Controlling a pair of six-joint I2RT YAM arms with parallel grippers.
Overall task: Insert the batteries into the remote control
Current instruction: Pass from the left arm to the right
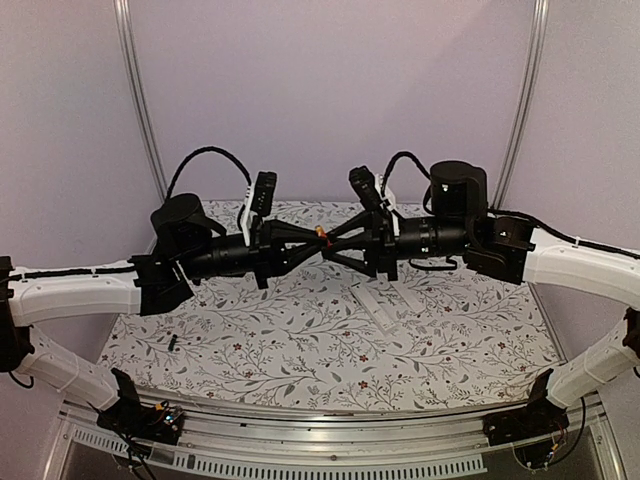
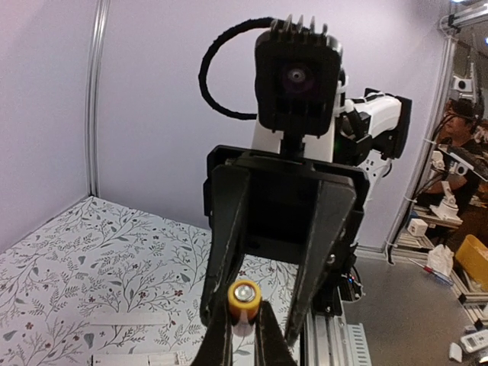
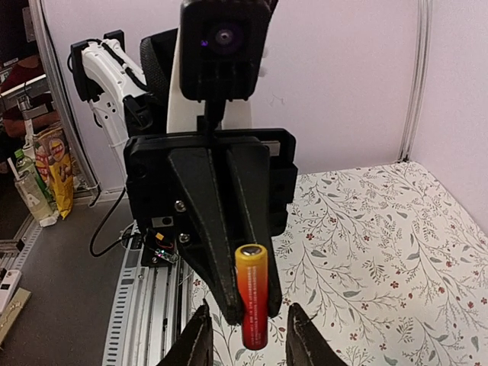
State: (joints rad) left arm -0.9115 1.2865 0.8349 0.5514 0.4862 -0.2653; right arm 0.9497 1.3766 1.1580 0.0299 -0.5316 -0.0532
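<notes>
Mid-air handover above the worktop's (image 1: pixel 300 350) centre: left gripper (image 2: pixel 244 329) clamps the red-orange battery (image 3: pixel 253 293), right gripper (image 3: pixel 252 343) straddles it with jaws apart, not touching yet. The black battery (image 1: pixel 172 342) lies near the left edge, remote control (image 1: pixel 383 305) right of centre, so nothing looks loaded so far

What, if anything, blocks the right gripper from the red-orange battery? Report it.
Probably yes; nothing blocks it: the red-orange battery, pinched in the left gripper, sits inside the open right gripper.

Aloft, the clamped left gripper (image 2: pixel 242 339) faces the parted right gripper (image 3: pixel 248 347) tip to tip
</notes>
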